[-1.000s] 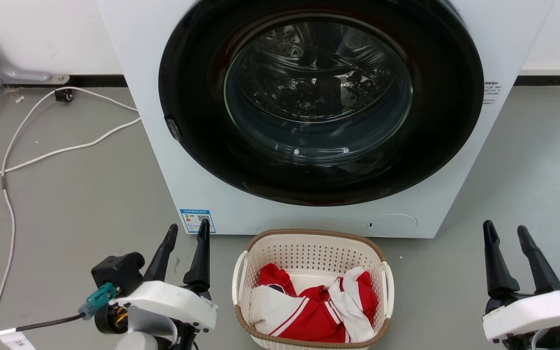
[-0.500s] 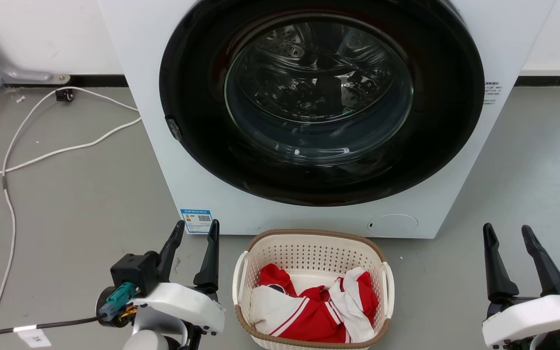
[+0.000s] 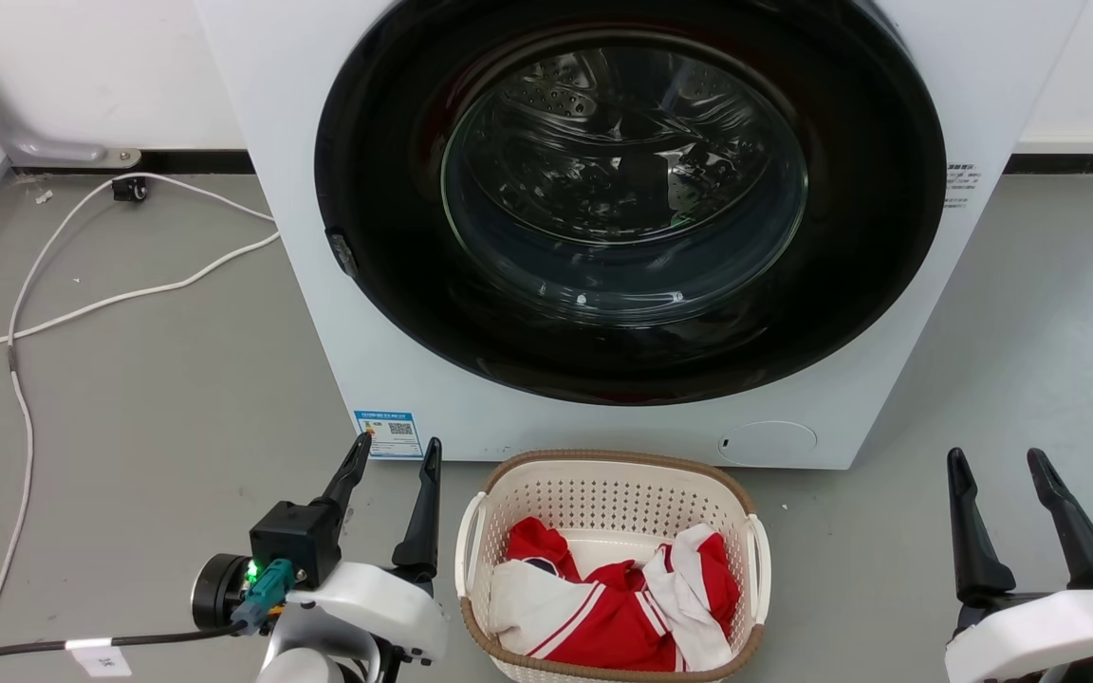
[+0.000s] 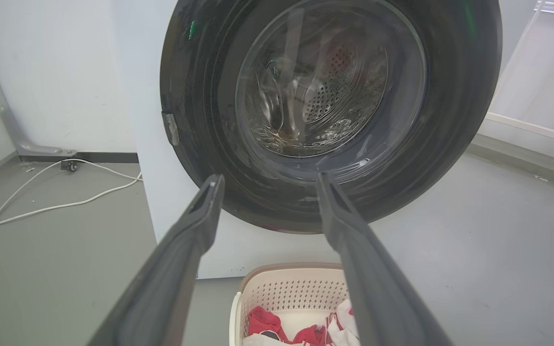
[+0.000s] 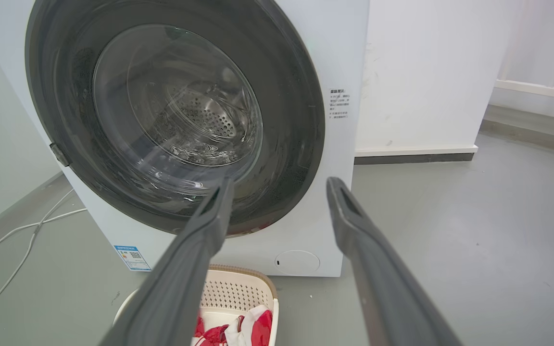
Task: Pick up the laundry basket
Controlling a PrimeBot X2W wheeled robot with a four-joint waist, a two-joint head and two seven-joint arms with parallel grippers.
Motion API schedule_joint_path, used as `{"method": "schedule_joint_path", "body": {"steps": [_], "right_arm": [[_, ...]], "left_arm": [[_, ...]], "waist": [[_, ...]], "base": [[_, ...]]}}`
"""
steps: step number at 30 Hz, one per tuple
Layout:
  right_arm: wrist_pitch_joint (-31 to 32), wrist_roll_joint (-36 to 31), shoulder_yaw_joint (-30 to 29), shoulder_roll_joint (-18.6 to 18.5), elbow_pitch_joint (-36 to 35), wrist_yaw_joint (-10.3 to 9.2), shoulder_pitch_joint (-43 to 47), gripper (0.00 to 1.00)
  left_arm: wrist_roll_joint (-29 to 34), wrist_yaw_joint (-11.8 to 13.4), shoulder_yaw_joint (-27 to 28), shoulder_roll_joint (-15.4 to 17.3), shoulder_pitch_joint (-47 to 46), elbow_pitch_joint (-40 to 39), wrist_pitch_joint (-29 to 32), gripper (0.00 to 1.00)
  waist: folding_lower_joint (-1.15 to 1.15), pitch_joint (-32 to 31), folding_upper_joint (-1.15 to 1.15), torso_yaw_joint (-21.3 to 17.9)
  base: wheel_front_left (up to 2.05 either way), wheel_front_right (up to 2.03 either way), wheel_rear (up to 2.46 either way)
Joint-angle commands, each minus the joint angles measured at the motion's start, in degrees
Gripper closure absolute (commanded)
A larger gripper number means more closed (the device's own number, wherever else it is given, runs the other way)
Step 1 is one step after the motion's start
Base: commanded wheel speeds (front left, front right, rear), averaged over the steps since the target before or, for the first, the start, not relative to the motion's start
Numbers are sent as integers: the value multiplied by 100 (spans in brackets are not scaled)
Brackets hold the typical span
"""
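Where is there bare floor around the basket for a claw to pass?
Open grey floor lies between the cream perforated plastic laundry basket and the right claw. The left claw crowds its other side; the white washing machine hems its far rim.

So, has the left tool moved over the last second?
Yes. The left tool has shifted to the robot's right, toward the laundry basket: the gap between its nearer finger and the basket's left handle has narrowed.

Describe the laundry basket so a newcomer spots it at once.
Find the white washing machine with the big dark round door. On the grey floor just in front sits the basket. Cream perforated walls, brown rim, red-and-white clothes inside.
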Motion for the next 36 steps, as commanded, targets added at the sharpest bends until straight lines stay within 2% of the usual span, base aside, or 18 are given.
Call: {"method": "schedule_joint_path", "body": {"steps": [1,20,36], "right_arm": [[-8,-114,-27,12,-78,11,58,0],[-79,-591,-110,20,-174,6,180,0],[-208,-563,-146,21,-9,6,99,0]], "left_arm": [[159,27,-18,9,-111,18,-65,0],[771,82,-59,-51,-114,203,-259,0],[698,23,-22,-101,-152,363,-296,0]], "waist": [[0,3,0,2],[0,12,0,40],[0,24,0,92]], "base": [[0,0,0],[0,0,0],[0,0,0]]}}
